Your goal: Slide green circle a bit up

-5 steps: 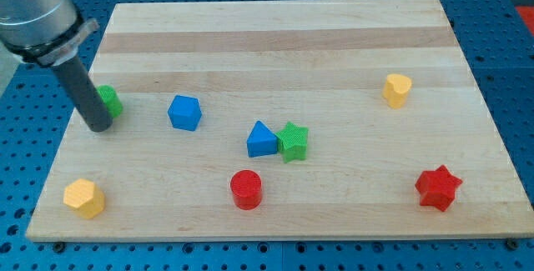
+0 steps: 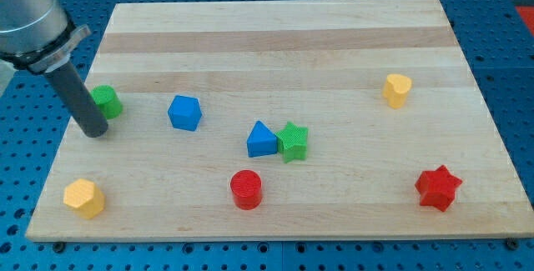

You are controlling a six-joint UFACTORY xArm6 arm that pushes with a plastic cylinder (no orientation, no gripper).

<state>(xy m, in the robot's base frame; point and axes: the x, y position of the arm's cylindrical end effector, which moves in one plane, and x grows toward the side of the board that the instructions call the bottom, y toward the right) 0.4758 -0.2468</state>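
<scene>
The green circle (image 2: 108, 102) lies near the board's left edge, partly hidden behind my rod. My tip (image 2: 93, 131) rests on the board just below and to the left of it, close to or touching its lower left side. The rod leans up toward the view's top left.
A blue block (image 2: 184, 112) sits right of the green circle. A blue triangle (image 2: 261, 139) touches a green star (image 2: 293, 141) mid-board. A red cylinder (image 2: 246, 189), a yellow hexagon (image 2: 83, 198), a red star (image 2: 438, 188) and a yellow block (image 2: 397, 89) also lie on the wooden board (image 2: 275, 37).
My tip has moved slightly left and down, showing more of the green circle. The blocks have not visibly moved.
</scene>
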